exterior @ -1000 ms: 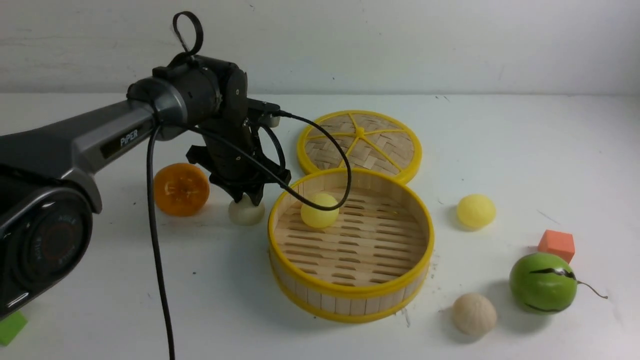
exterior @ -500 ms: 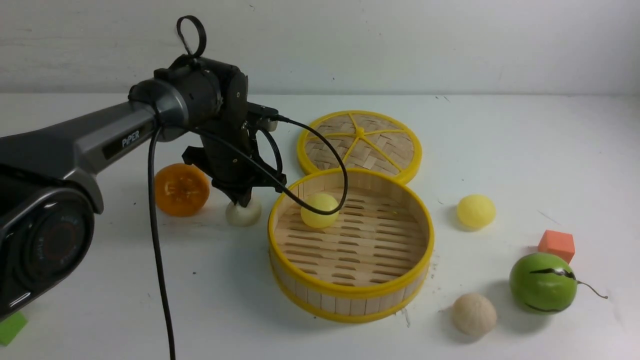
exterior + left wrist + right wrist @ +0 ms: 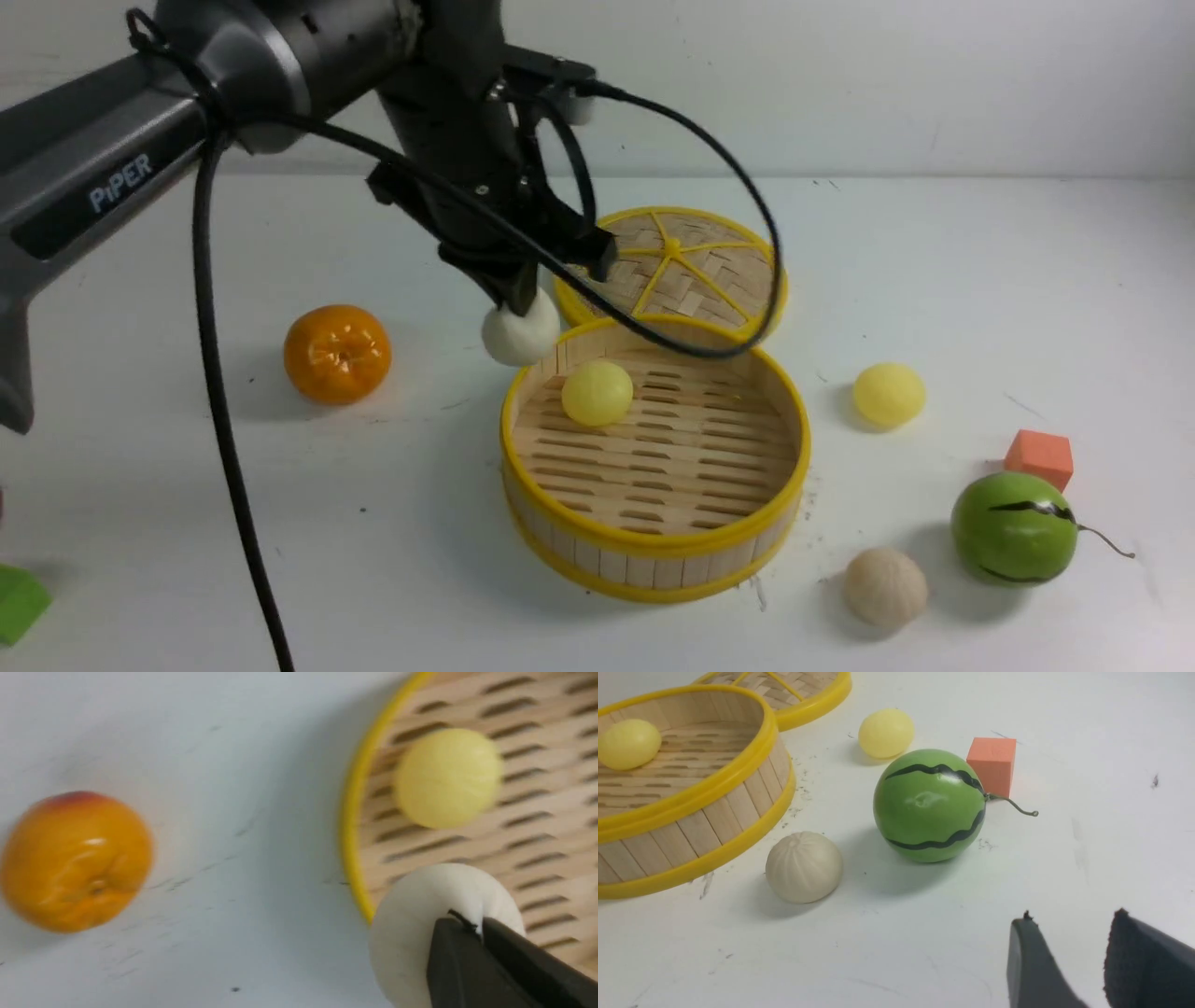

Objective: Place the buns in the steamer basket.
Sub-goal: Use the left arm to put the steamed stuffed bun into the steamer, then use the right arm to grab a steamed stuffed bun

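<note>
The left gripper (image 3: 515,301) is clenched on an off-white bun (image 3: 520,334), held clear of the table left of centre in the front view, at the upper-left rim of the steamer basket (image 3: 653,546). An inner yellow bun (image 3: 597,393) lies inside the basket. An outer yellow bun (image 3: 888,394) and a beige pleated bun (image 3: 885,585) sit on the table to its right. The right gripper (image 3: 1073,919) hangs released, its fingers parted and empty.

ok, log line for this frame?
left claw: shut on white bun, above basket rim | right claw: open | in basket: yellow bun | on table: other yellow bun, beige bun
</note>
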`<action>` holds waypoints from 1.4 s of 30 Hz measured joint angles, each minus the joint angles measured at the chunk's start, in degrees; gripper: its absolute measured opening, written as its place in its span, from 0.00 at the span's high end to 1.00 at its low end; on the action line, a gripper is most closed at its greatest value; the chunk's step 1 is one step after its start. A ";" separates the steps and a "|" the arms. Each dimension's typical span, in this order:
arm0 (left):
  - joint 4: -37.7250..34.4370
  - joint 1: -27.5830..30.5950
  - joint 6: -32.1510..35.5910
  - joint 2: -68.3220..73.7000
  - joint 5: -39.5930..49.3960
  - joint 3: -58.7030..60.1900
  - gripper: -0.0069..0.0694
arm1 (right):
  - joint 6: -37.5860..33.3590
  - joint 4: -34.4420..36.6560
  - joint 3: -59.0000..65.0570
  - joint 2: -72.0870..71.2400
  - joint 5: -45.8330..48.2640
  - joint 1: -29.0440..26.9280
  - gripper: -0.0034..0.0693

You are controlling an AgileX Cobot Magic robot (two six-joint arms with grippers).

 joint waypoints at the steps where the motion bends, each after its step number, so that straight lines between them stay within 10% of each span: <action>1: -0.05 -2.66 0.00 0.51 0.13 0.00 0.93 | 0.00 0.00 0.00 0.00 0.00 0.00 0.62; 28: 5.52 -4.78 0.26 13.35 -1.00 0.56 0.89 | 0.00 0.00 0.00 0.00 0.00 0.00 0.62; 42: 1.90 -3.55 -5.84 5.99 -0.41 0.52 0.31 | 0.00 0.00 0.00 0.00 0.00 0.00 0.62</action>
